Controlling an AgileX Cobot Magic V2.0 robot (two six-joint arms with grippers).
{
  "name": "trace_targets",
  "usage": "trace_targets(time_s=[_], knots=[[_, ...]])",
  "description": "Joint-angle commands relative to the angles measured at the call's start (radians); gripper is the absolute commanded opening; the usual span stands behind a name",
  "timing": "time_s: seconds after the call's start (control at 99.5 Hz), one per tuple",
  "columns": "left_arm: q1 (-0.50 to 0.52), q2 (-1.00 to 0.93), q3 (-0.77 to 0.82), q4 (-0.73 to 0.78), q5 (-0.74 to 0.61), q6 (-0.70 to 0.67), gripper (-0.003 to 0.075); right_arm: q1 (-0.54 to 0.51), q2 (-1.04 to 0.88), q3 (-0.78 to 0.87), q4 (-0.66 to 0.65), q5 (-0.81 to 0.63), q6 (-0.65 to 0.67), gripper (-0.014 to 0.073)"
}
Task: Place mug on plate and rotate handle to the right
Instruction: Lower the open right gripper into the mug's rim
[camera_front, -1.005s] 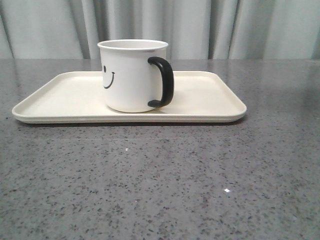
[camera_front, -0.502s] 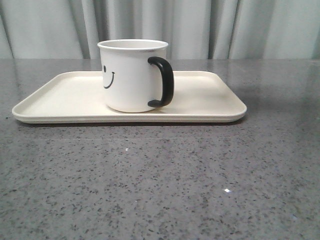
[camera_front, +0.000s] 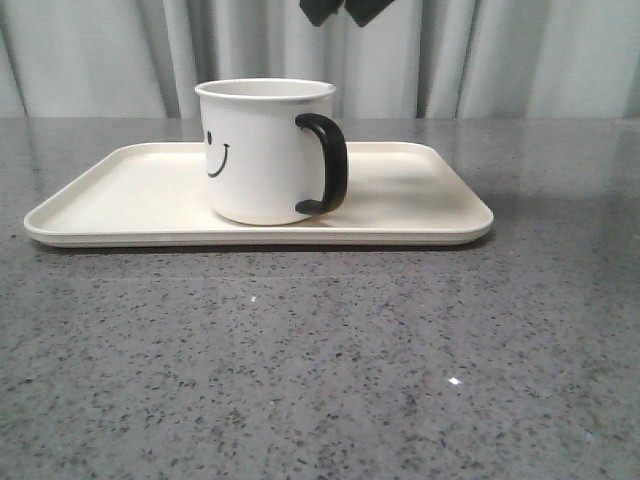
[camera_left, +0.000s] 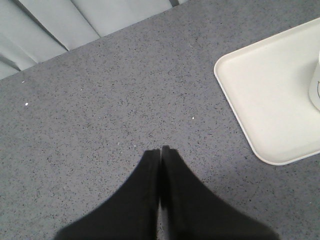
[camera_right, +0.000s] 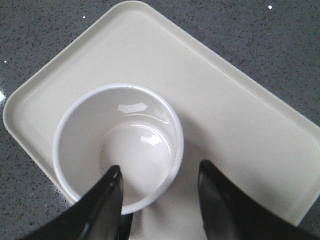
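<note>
The white cylindrical mug (camera_front: 264, 150) with a black smiley face stands upright on the large cream-white rectangular plate (camera_front: 420, 195), which lies on the grey speckled desk (camera_front: 320, 350). Its glossy black C-shaped handle (camera_front: 328, 163) points mostly toward the fixed camera, only partly to the robot's right. The right tool (camera_right: 159, 172) hangs directly above the mug, fingers spread wide and holding nothing. The left tool (camera_left: 160, 151) is closed and empty over bare desk, the plate's corner off to one side.

no readable text, mug (camera_front: 262, 152) bears smiley face (black)
</note>
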Motion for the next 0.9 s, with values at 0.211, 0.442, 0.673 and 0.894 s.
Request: trace_targets(time_s=[0.211, 0.442, 0.673, 0.894], knots=[[0.0, -0.004, -0.021, 0.018, -0.013, -0.013, -0.002, 0.0, 0.003, -0.033, 0.025, -0.076, -0.01, 0.0371], [0.0, -0.004, -0.021, 0.018, -0.013, -0.013, -0.002, 0.0, 0.045, -0.033, 0.027, -0.07, -0.01, 0.0371], [0.0, -0.004, -0.021, 0.018, -0.013, -0.013, -0.002, 0.0, 0.07, -0.032, 0.027, -0.064, -0.01, 0.0371], [0.0, -0.004, -0.021, 0.018, -0.013, -0.013, -0.002, 0.0, 0.117, -0.032, 0.031, -0.029, -0.009, 0.0371]])
